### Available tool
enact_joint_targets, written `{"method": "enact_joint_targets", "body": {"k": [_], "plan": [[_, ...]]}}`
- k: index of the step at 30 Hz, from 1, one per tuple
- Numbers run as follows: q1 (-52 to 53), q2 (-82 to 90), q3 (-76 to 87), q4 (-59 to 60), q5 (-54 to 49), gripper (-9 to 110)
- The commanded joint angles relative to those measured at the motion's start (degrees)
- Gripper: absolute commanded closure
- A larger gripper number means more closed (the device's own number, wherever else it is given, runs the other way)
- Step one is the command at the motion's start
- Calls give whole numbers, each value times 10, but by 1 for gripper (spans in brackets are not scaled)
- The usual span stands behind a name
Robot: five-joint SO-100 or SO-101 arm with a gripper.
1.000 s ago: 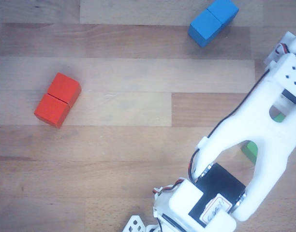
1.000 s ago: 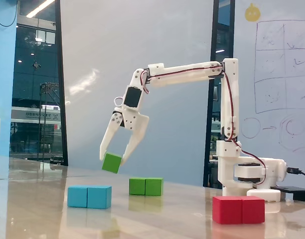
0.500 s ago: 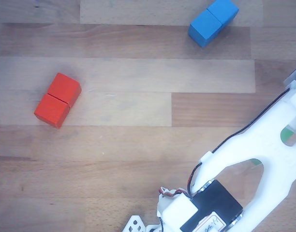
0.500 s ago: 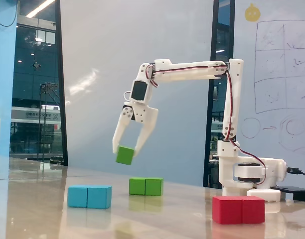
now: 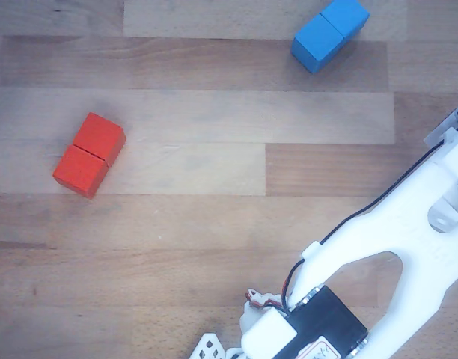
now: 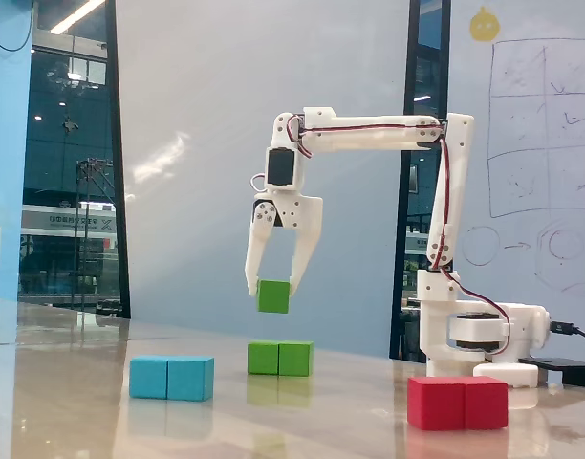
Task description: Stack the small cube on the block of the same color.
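Wooden plank table (image 5: pixel 184 224) carries everything; its near edge shows glossy in the fixed view. White five-joint arm (image 6: pixel 369 134) reaches out level from its base at the right of the fixed view, wrist bent down; the same arm fills the lower right corner of the other view, where neither fingertips nor any green piece can be seen. Red oblong wooden double block (image 6: pixel 458 403) lies nearest the camera in the fixed view, just in front of the arm's base; blue oblong wooden double block (image 6: pixel 172 378) lies well apart at the left. Green oblong wooden double block with a centre seam (image 6: pixel 280 358) lies flat on the table between them, further back. Two-finger gripper (image 6: pixel 271 284) points down, fingers clamped on the small green wooden cube (image 6: pixel 272 295), which hangs in the air, clear of the table. Cube sits above the green double block with a clear gap between them, and appears slightly over the block's left half, though depth alignment cannot be judged from this one side-on view. Progress, as a judgement: pick-up and lift done, carry to the matching block done or nearly so. Left: lower the cube until it touches the block's top, let go, retreat.
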Motion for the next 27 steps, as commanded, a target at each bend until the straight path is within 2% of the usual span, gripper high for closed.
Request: {"method": "enact_joint_targets", "body": {"k": [1,16,27], "plan": [[2,42,-32,4,-4,97],[4,38,56,-54,-9,97],[27,-2,62,-84,-11,97]]}}
